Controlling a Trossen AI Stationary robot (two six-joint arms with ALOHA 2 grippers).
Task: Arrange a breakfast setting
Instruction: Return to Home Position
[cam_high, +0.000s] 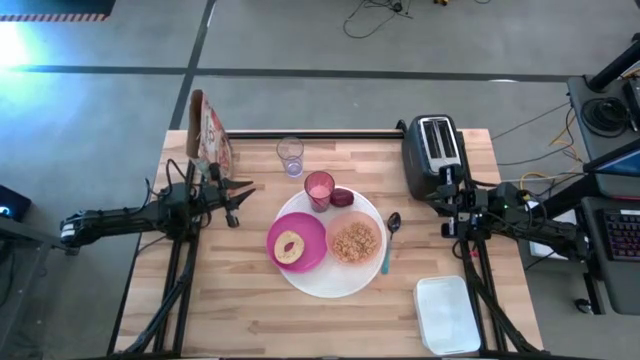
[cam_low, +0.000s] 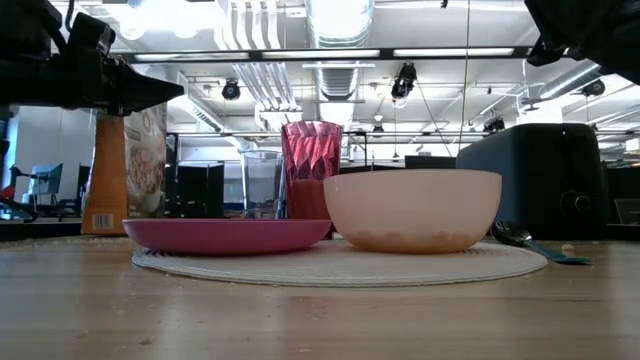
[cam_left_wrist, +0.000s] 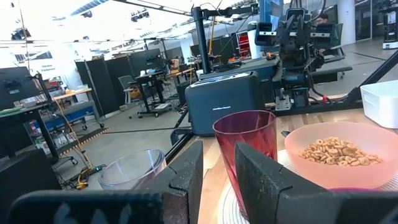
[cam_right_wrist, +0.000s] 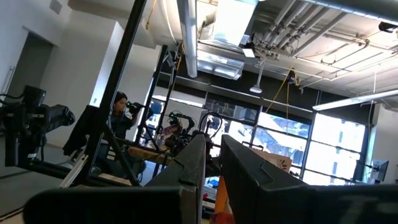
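The big white placemat (cam_high: 330, 280) lies mid-table. On it sit the magenta plate (cam_high: 305, 232) with the bagel (cam_high: 290, 247) and the pale pink bowl (cam_high: 355, 241) of cereal. The pink tumbler (cam_high: 319, 188) and the dark red fruit (cam_high: 342, 197) stand at the placemat's far rim. The clear glass (cam_high: 290, 156) stands farther back, and the spoon (cam_high: 388, 240) lies right of the placemat. My left gripper (cam_high: 238, 200) hovers left of the placemat and my right gripper (cam_high: 443, 205) right of it. Both have their fingers nearly together and hold nothing.
A black toaster (cam_high: 430, 155) stands at the far right. A cereal box (cam_high: 208, 130) stands at the far left. A white open container (cam_high: 447, 313) lies near the front right corner. Bare wood shows along the near edge and at the near left.
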